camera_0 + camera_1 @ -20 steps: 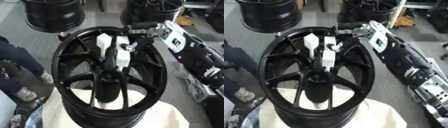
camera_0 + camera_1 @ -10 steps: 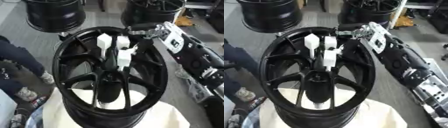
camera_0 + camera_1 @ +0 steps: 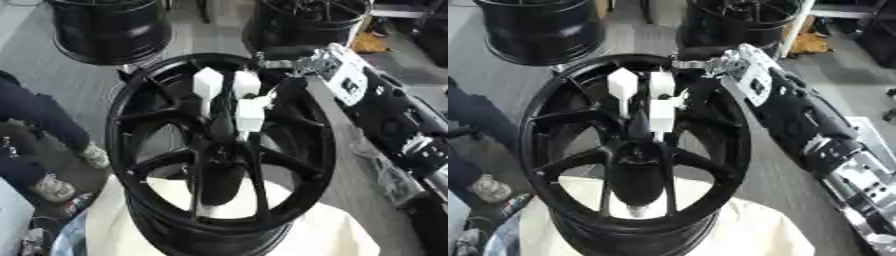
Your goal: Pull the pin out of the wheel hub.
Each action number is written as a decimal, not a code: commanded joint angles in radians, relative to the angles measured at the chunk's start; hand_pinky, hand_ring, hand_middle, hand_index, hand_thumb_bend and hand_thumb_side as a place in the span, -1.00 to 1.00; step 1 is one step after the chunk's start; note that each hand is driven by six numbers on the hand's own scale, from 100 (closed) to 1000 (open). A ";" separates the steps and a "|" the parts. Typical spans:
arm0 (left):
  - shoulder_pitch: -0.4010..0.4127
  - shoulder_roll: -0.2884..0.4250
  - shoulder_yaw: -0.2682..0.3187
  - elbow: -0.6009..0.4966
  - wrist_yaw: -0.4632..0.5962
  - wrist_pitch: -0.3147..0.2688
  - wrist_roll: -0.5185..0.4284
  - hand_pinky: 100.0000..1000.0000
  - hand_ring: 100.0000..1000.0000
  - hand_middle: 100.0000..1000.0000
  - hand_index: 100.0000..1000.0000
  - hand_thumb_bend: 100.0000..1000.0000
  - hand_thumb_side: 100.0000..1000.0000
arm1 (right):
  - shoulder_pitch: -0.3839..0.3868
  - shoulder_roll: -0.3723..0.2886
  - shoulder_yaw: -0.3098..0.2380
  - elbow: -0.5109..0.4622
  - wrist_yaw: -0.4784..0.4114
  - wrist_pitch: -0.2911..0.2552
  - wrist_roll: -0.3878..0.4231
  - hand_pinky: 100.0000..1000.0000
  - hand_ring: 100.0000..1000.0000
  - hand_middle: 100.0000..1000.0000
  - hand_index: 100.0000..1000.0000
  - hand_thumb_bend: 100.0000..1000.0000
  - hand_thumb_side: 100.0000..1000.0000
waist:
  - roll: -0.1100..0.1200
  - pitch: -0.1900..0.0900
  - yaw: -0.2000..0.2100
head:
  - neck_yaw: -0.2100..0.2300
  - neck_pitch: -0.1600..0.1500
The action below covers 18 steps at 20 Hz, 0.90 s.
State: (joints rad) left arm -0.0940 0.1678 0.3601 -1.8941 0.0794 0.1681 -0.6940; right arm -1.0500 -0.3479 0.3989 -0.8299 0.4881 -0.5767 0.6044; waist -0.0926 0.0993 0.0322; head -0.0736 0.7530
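A black spoked wheel hub (image 3: 175,165) stands tilted on a white cloth. Three white block-shaped pieces stick up from its middle: one at the left (image 3: 207,85), one at the top (image 3: 246,83) and one lower down (image 3: 249,114). I cannot tell which of them is the pin. My right arm comes in from the right, and its hand (image 3: 710,57) lies over the top of the rim, just above and right of the white pieces. Its dark fingers blend into the rim. No left hand shows.
Two more black wheels (image 3: 109,30) (image 3: 306,20) stand on the grey floor behind. A person's legs and shoes (image 3: 52,187) are at the left edge. The white cloth (image 3: 337,235) covers the stand below the hub.
The right hand has stayed at the top of the rim. The white pieces show no clear move.
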 commanded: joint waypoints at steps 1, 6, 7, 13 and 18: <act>-0.012 0.017 -0.002 -0.017 0.003 -0.002 -0.003 0.38 0.17 0.09 0.29 -1.00 0.73 | -0.024 -0.023 -0.032 -0.018 -0.046 -0.269 0.303 0.50 0.14 -0.51 -0.10 -1.00 -0.14 | 0.008 -0.012 -0.002 | -0.004 -0.006; -0.011 0.017 -0.002 -0.015 0.002 -0.003 -0.004 0.38 0.18 0.09 0.29 -1.00 0.73 | -0.035 -0.023 -0.056 -0.055 -0.125 -0.210 0.303 0.47 0.07 -0.60 -0.18 -1.00 -0.21 | 0.009 -0.012 -0.004 | -0.007 -0.008; -0.010 0.017 -0.002 -0.015 0.001 -0.003 -0.004 0.38 0.18 0.09 0.29 -1.00 0.73 | -0.037 -0.022 -0.061 -0.057 -0.139 -0.198 0.303 0.47 0.07 -0.60 -0.18 -1.00 -0.21 | 0.008 -0.013 -0.004 | -0.008 -0.008; -0.008 0.017 -0.001 -0.015 -0.001 -0.003 -0.004 0.38 0.18 0.09 0.29 -1.00 0.73 | -0.061 -0.027 -0.099 -0.067 -0.199 -0.139 0.303 0.46 0.03 -0.64 -0.20 -1.00 -0.30 | 0.008 -0.015 -0.005 | -0.007 -0.008; -0.004 0.019 0.002 -0.015 -0.003 -0.001 -0.003 0.38 0.18 0.09 0.30 -1.00 0.74 | -0.068 -0.109 -0.170 -0.143 -0.272 -0.097 0.299 0.47 0.03 -0.63 -0.18 -1.00 -0.58 | 0.004 -0.018 -0.016 | -0.001 -0.004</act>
State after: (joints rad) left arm -0.0934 0.1678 0.3604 -1.8937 0.0779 0.1678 -0.6947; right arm -1.0941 -0.3998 0.2580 -0.9351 0.2405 -0.4803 0.7016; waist -0.0944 0.0988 0.0172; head -0.0775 0.7532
